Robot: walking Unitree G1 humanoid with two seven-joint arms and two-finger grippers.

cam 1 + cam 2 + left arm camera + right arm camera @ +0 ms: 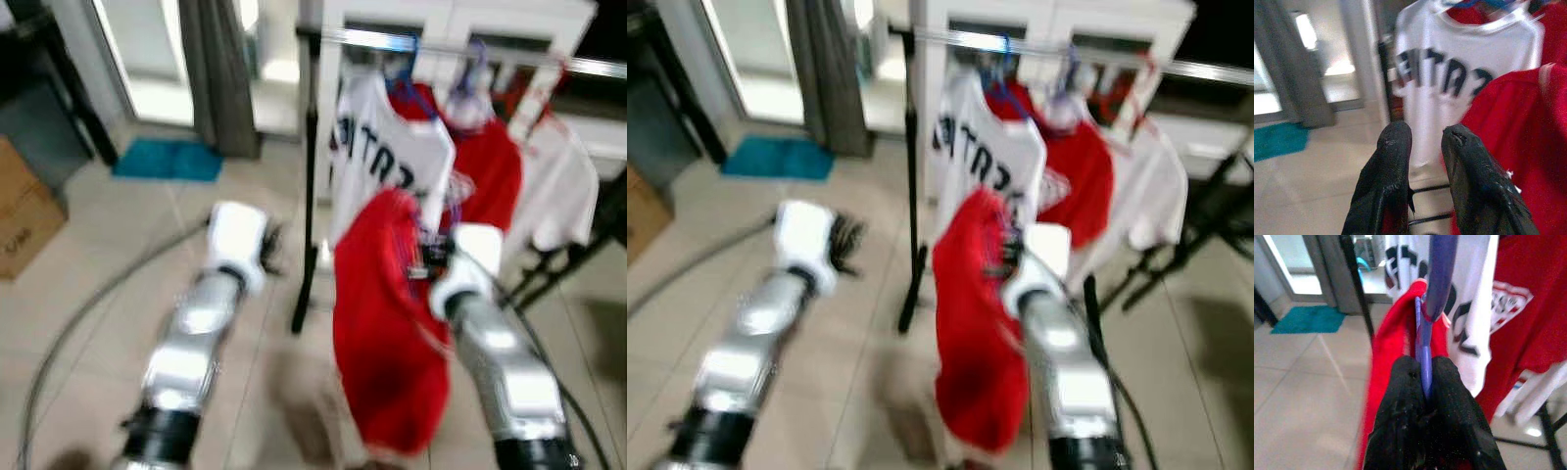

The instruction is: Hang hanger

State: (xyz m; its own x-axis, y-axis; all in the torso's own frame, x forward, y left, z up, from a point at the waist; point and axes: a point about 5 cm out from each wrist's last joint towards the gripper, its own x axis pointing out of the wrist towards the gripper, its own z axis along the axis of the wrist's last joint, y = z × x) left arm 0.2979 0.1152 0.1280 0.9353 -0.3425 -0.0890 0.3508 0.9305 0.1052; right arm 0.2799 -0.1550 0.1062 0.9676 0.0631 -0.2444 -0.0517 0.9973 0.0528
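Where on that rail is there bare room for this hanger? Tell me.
The rail looks bare at its left end, between the black post and the white shirt. Rightward it is crowded: blue hanger, red shirt, more white clothes. The right end effector grips the purple hanger carrying the red garment.

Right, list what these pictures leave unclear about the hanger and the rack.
- Purple hanger: its hook runs off the top edge of the right wrist view; in the head views blur and the red shirt hide it.
- Rail: motion blur; free space between the hung hangers cannot be judged.
- White shirt: its lettering is blurred and partly covered by red cloth.
- Left pincer: the head views blur its fingers.
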